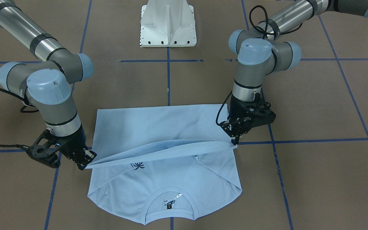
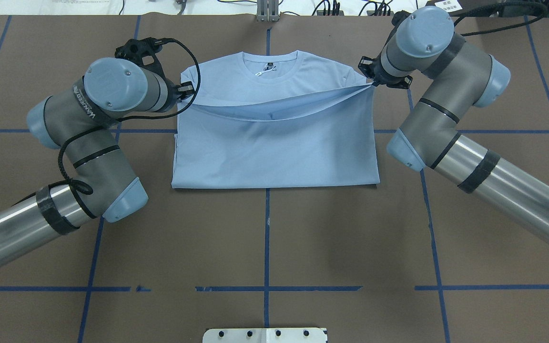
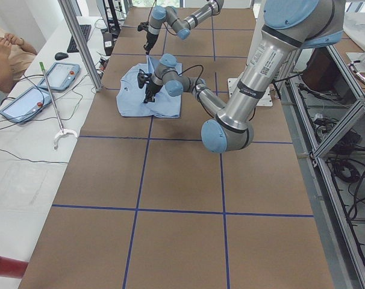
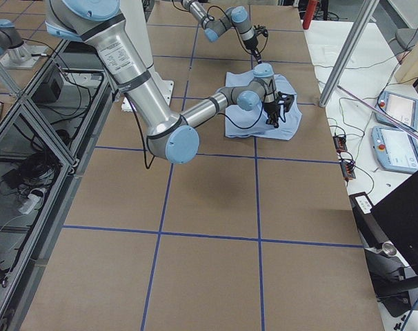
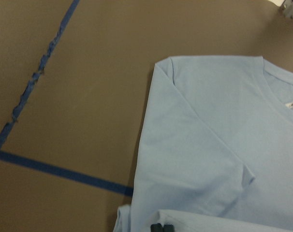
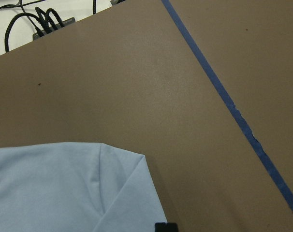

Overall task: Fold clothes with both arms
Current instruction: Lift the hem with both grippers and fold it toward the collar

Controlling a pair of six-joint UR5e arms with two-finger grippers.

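Overhead, the shirt (image 2: 274,157) lies at the table's (image 2: 341,238) 12 o'clock, fold nearest. Beyond, the left gripper (image 2: 186,93) at its 9 o'clock and the right gripper (image 2: 373,83) at 3 o'clock each pinch the raised hem (image 2: 255,119); the collar (image 2: 269,61) is farthest.

the t-shirt (image 1: 158,127) is soft, matt light blue knit cloth, smooth with a few faint creases. the table (image 2: 350,238) has a matt brown, paper-like top marked with blue tape (image 2: 274,288), frayed in places. the left arm (image 2: 7,228) and right arm (image 2: 517,190) have brushed metal tubes with a satin sheen, matt grey joints and smooth, plastic-looking pale blue caps. the left claw (image 1: 234,142) and right claw (image 1: 86,161) are matt black. the pedestal base (image 1: 168,28) is glossy white.
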